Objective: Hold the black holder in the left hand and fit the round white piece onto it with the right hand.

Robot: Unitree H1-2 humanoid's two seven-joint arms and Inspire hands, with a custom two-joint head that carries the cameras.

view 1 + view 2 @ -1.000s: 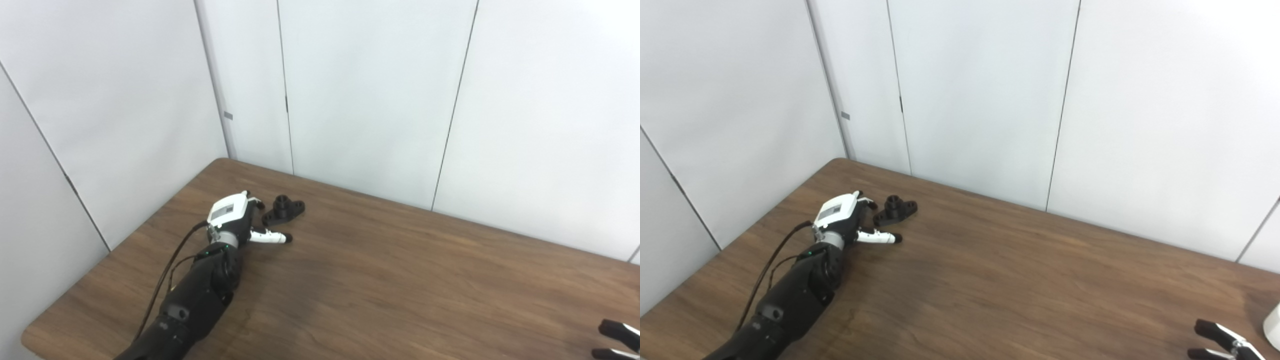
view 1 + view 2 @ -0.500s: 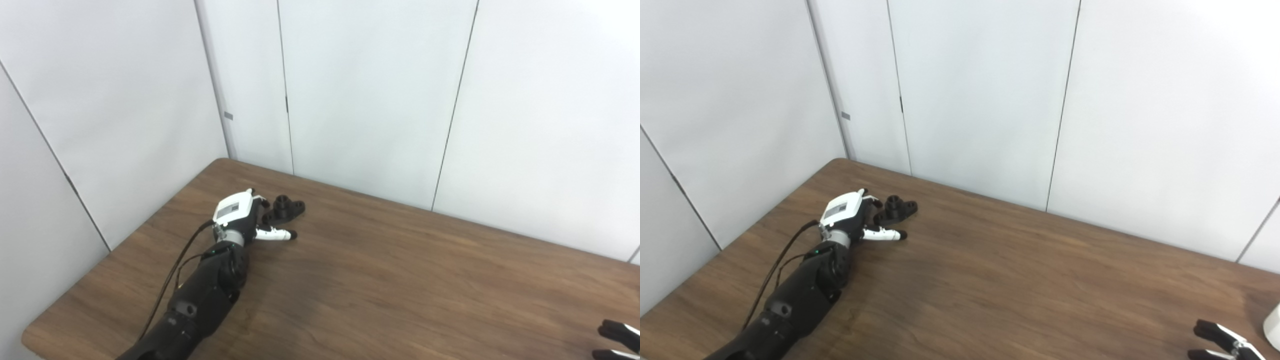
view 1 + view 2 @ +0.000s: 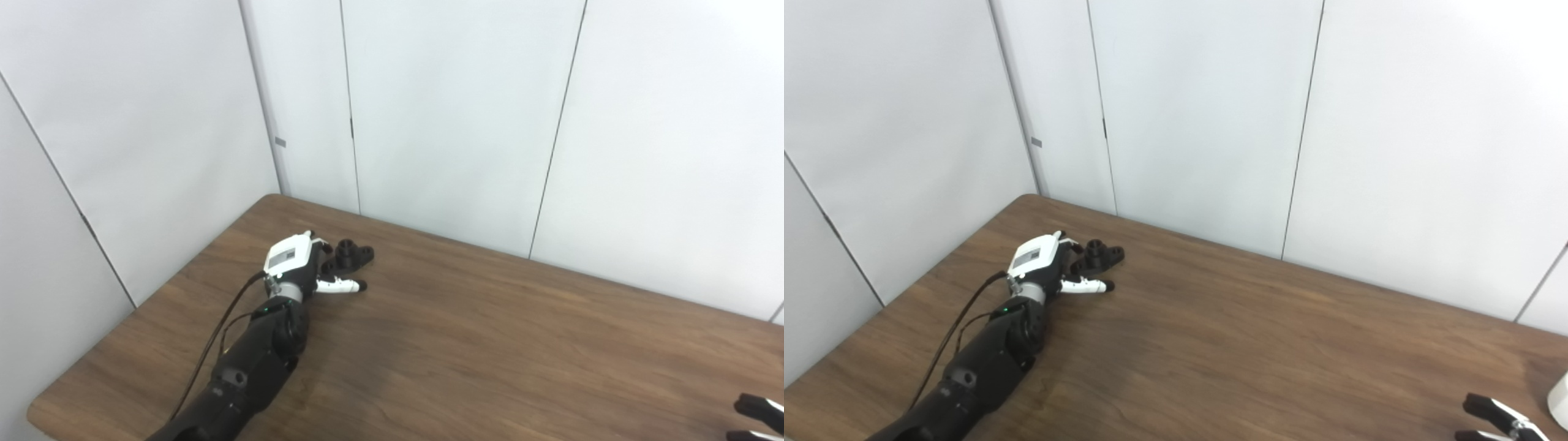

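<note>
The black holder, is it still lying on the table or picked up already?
Lying on the table. The black holder sits flat on the wood, and the left hand is open beside it, fingers not closed around it.

L arm reaches to far left; left hand (image 3: 300, 269) low, fingers apart, thumb out right. Right hand (image 3: 1497, 419) near right corner, fingers partly closed.
</note>
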